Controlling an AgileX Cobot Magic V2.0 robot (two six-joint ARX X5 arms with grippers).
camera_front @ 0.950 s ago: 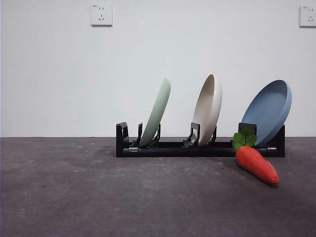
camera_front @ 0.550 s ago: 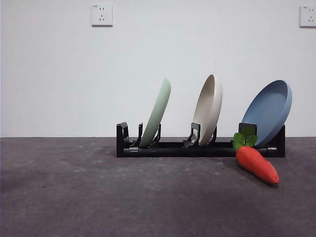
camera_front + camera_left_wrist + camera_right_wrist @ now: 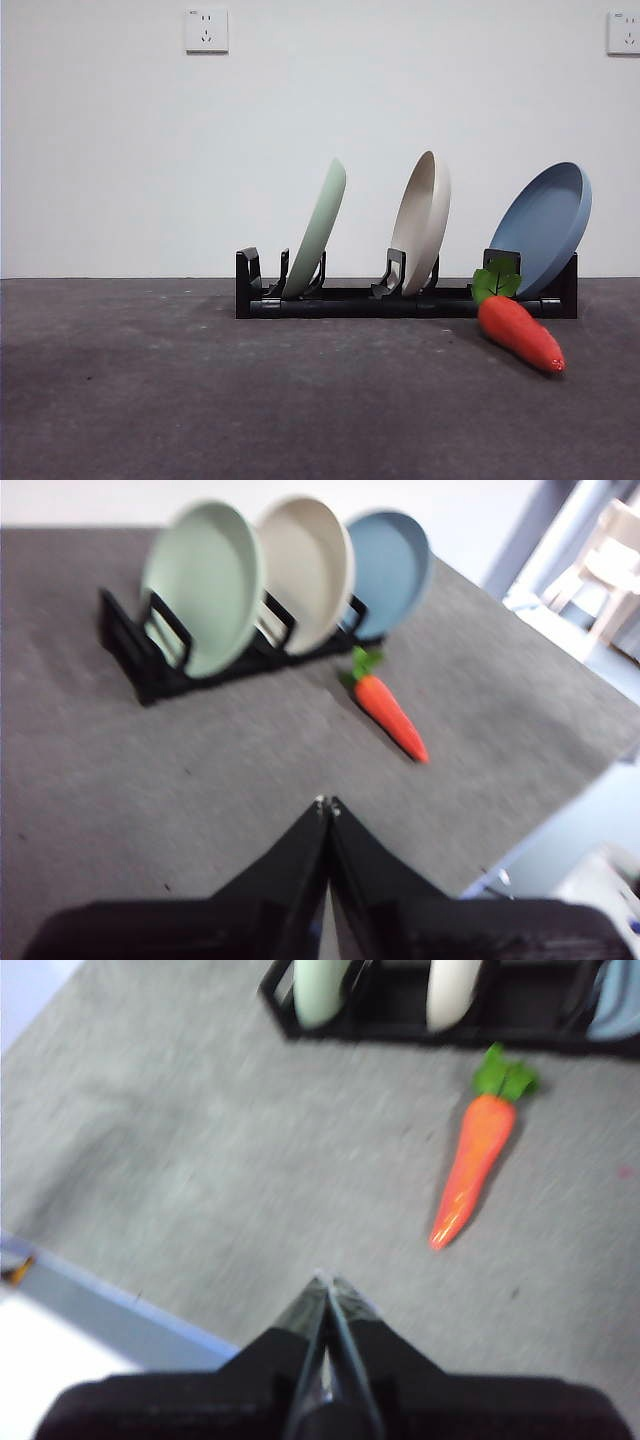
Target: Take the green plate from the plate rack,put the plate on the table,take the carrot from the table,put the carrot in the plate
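The green plate [image 3: 318, 230] stands on edge in the left slot of the black plate rack [image 3: 350, 300]; it also shows in the left wrist view [image 3: 200, 585]. The carrot [image 3: 520, 332] lies on the table [image 3: 200, 400] in front of the rack's right end, leaves towards the rack; it also shows in the left wrist view [image 3: 390, 712] and the right wrist view [image 3: 475, 1165]. My left gripper [image 3: 326, 805] is shut and empty, well short of the rack. My right gripper [image 3: 326, 1280] is shut and empty, short of the carrot. Neither arm shows in the front view.
A beige plate [image 3: 422, 222] stands in the middle slot and a blue plate [image 3: 545, 225] leans at the right end of the rack. The table's edge [image 3: 540, 820] shows in the left wrist view, with the floor beyond. A white wall stands behind the rack.
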